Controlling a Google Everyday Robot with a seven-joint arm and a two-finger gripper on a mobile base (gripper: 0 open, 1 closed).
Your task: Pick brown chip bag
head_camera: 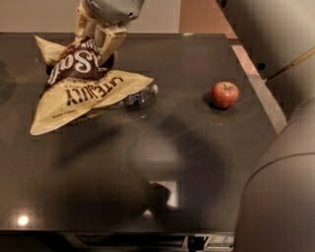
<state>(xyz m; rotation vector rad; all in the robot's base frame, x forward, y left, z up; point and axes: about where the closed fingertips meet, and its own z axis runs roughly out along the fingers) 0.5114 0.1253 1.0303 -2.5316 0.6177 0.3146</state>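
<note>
**One bag in the gripper, upper left**

One bag point(83, 88) to note: you have it in the upper left of the frame. Its dark brown middle with white script is bunched up under the gripper point(97, 43). Its tan lower end fans out down and left over the table point(187, 147).

The gripper sits at the top left edge, at the end of the grey arm point(110, 7). Its tan fingers point(109, 42) are pinched in on the bag's crumpled upper part, with no gap showing between them and the foil. You cannot tell whether the bag's lowest corner touches the table.

A clear bottle point(140, 97) lies just behind the bag's right tip, partly hidden by it. A red apple point(225, 94) sits well apart, at right of centre.
</note>
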